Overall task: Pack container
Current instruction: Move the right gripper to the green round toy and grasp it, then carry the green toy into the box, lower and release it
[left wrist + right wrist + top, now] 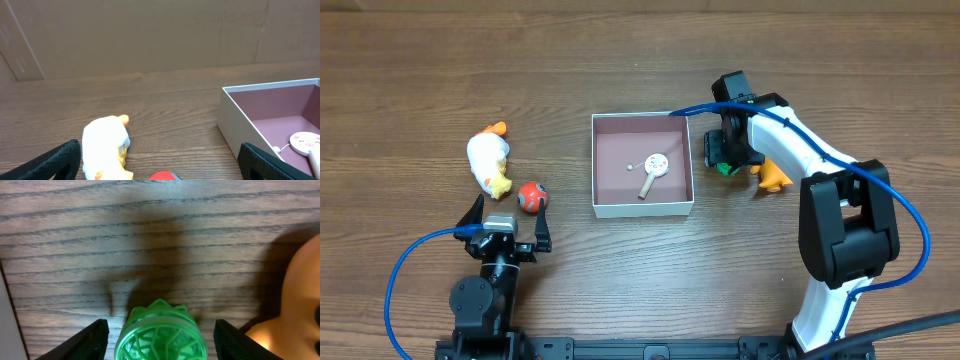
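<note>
The container (642, 209) is a white box with a pink inside, at the table's middle. A round white rattle on a wooden stick (654, 166) lies in it. My right gripper (723, 160) is just right of the box. It is open, with its fingers (162, 342) on either side of a green lattice toy (160, 332) and a gap on each side. My left gripper (509, 212) is open and empty at the front left. In the left wrist view its fingers (160, 167) frame a white and yellow duck (105, 145) and a red ball (162, 176), and the container (237, 120) stands to the right.
An orange toy (773, 177) lies right of the green toy and also shows in the right wrist view (300, 295). The duck (488, 160) and red ball (531, 196) lie left of the box. The box wall shows at the right wrist view's left edge (4, 315).
</note>
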